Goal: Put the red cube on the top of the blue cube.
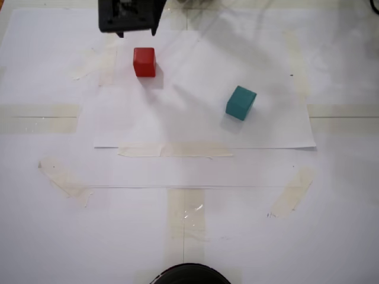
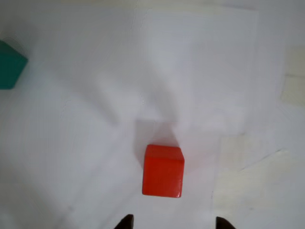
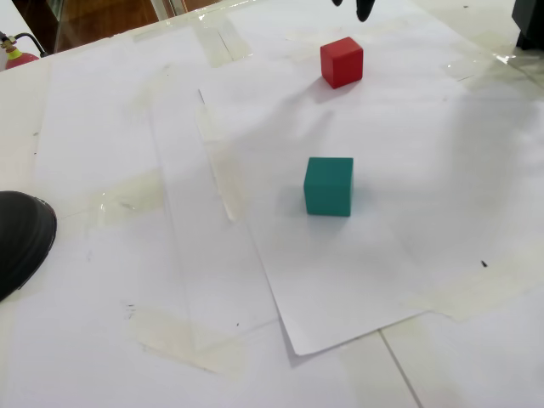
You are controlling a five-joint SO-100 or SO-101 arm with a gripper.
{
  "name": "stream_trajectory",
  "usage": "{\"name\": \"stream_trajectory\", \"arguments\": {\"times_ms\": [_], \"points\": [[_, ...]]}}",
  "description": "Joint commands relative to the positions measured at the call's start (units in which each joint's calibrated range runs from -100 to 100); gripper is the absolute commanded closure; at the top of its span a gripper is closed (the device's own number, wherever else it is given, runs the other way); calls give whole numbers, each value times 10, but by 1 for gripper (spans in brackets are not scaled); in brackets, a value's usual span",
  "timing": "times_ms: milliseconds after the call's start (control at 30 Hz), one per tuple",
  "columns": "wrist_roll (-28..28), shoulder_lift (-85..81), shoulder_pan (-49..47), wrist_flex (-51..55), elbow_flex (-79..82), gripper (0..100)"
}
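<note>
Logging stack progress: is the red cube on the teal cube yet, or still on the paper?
Still on the paper. The red cube sits flat, well apart from the teal cube, with open gripper fingertips short of it.

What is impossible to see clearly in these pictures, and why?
- End effector: the wrist view's bottom edge cuts off all but two dark fingertips.
- Blue cube: partly cut off by the wrist view's left edge.
- Arm body: cropped by a fixed view's top edge.
- Dark round object: cropped at a fixed view's left edge; unidentifiable.
</note>
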Motion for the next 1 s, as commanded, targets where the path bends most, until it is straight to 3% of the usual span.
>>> {"name": "stream_trajectory", "arguments": {"times_ms": [0, 400, 967], "points": [[-15, 2, -15, -1, -31, 71], [-42, 27, -44, -46, 23, 67], [-27, 76, -28, -134, 76, 69]]}}
